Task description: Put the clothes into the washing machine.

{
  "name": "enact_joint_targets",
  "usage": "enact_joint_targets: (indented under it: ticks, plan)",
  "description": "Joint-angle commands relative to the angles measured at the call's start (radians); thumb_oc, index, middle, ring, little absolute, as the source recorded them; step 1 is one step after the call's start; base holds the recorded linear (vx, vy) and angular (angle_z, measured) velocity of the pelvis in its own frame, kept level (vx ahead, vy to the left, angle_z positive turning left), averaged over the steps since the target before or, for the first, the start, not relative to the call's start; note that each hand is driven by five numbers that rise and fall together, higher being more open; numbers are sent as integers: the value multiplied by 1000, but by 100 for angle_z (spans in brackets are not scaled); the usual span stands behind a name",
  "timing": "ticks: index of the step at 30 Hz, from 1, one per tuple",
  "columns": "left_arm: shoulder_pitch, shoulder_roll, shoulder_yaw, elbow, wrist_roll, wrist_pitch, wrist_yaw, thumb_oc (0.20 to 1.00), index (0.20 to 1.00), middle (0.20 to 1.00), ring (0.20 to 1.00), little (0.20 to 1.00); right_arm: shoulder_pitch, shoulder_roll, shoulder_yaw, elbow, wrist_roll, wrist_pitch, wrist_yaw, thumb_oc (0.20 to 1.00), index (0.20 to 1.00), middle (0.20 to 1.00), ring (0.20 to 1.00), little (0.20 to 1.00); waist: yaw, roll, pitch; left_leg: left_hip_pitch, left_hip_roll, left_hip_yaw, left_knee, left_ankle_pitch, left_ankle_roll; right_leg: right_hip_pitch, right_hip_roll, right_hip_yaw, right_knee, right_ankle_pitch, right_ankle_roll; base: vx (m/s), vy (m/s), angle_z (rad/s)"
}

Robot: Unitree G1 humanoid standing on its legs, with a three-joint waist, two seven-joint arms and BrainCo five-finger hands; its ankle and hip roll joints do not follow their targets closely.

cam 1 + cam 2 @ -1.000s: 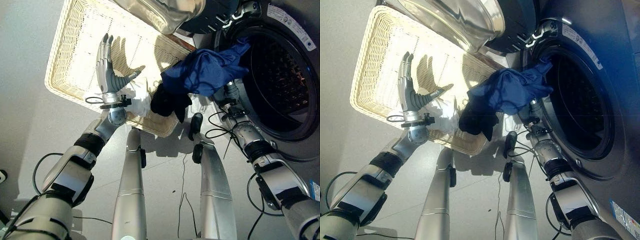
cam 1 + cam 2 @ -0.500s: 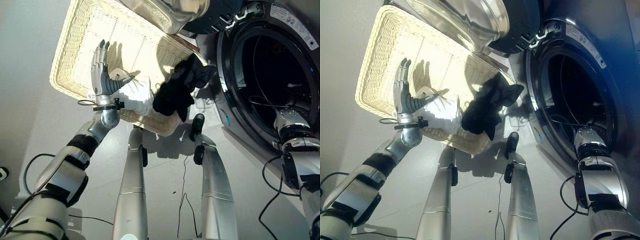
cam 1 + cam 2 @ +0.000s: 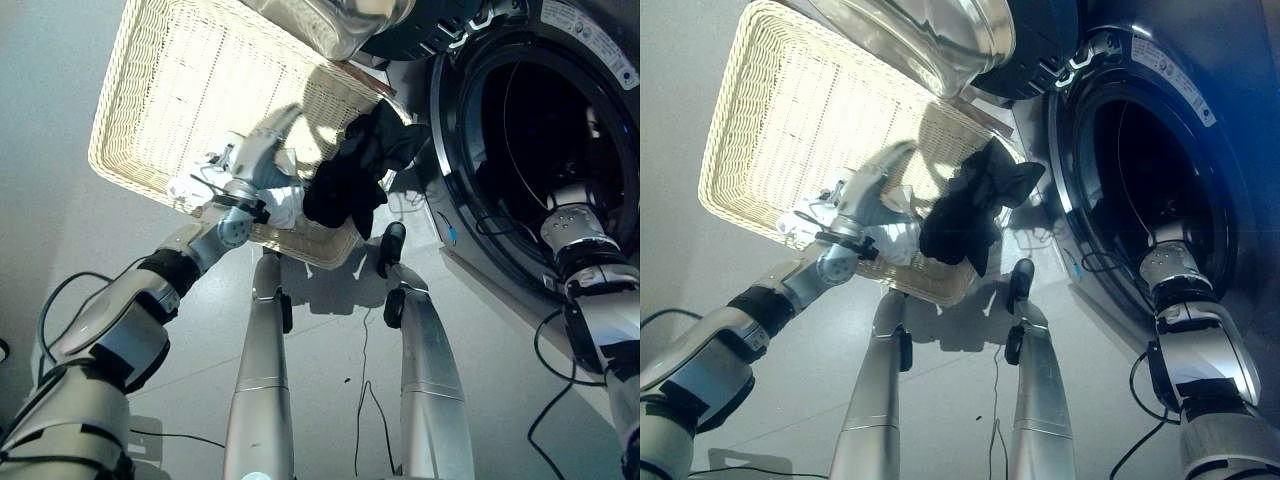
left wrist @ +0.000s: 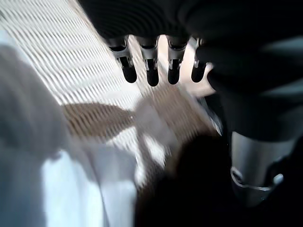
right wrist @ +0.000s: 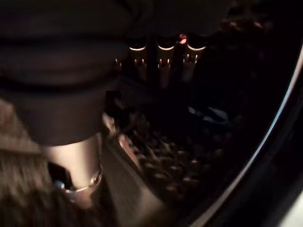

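A white garment (image 3: 285,205) and a black garment (image 3: 352,178) lie at the near end of the wicker basket (image 3: 115,150), the black one draped over its rim. My left hand (image 3: 258,148) reaches low over the white garment, open, with straight fingers (image 4: 151,71) above the weave and nothing held. The washing machine's round opening (image 3: 445,150) stands at the right. My right arm goes through it to the wrist (image 3: 572,228). In the right wrist view my right hand (image 5: 161,64) sits inside the dark drum, its fingers straight and empty, with a faint bluish fold (image 5: 208,113) past them.
The washer's open glass door (image 3: 330,25) hangs over the far end of the basket. The grey floor (image 3: 60,230) lies to the left of the basket.
My left hand has tipped from upright down over the white garment. The right arm has stayed in the drum, where the blue garment went a second ago.
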Motion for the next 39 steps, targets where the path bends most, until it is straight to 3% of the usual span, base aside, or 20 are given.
enact_joint_targets:
  ticks: [1,6,15,22,31,32,33,39]
  plan:
    - [-84,-48,24,-4,-47,17,-37,1000,1000,1000,1000,1000,-59,-95,61,-4,-154,4,-97,1000,1000,1000,1000,1000,-26,24,-13,-13,-72,45,127,-138,61,63,57,-59,-196,174,43,-8,30,1]
    - [-155,-126,-22,67,-27,27,-90,1000,1000,1000,1000,1000,-86,-21,98,11,-200,8,-198,1000,1000,1000,1000,1000,-40,18,-13,-25,-66,56,119,-139,62,51,66,-50,-200,173,46,-4,13,0]
    - [-215,-230,-1,252,-17,79,-94,1000,1000,1000,1000,1000,-72,88,93,21,-192,-45,-263,1000,1000,1000,1000,1000,-78,-24,-13,-44,-45,69,108,-138,55,38,93,-29,-219,178,51,-4,1,-1]
    - [-243,-252,27,382,-9,106,-136,1000,1000,1000,1000,1000,-53,135,103,-13,-220,-99,-302,1000,1000,1000,1000,1000,-106,-62,-13,-55,-37,72,97,-137,48,31,108,-22,-239,184,51,-16,-4,-7]
    - [-244,-254,-3,481,139,172,-132,1000,1000,1000,1000,1000,-41,151,111,-57,-245,-160,-321,1000,1000,1000,1000,1000,-124,-82,-13,-61,-33,78,95,-140,45,29,113,-17,-255,188,49,0,2,-1]
    - [-244,-252,-14,495,155,179,-143,730,730,730,730,730,-43,149,114,-68,-252,-164,-325,1000,1000,1000,1000,1000,-127,-84,-13,-61,-31,78,94,-139,44,27,113,-16,-256,188,50,-1,14,-4]
    - [-243,-252,-18,499,160,179,-157,200,200,200,200,200,-42,151,114,-74,-256,-165,-328,1000,1000,1000,1000,1000,-128,-85,-13,-61,-31,79,93,-139,44,27,113,-14,-257,188,50,0,11,-3]
    - [-223,-254,-18,496,117,177,-172,200,200,200,200,200,-20,161,109,-134,-277,-168,-350,1000,1000,1000,1000,1000,-134,-86,-13,-61,-33,81,90,-140,45,25,117,-7,-262,188,48,1,1,-1]
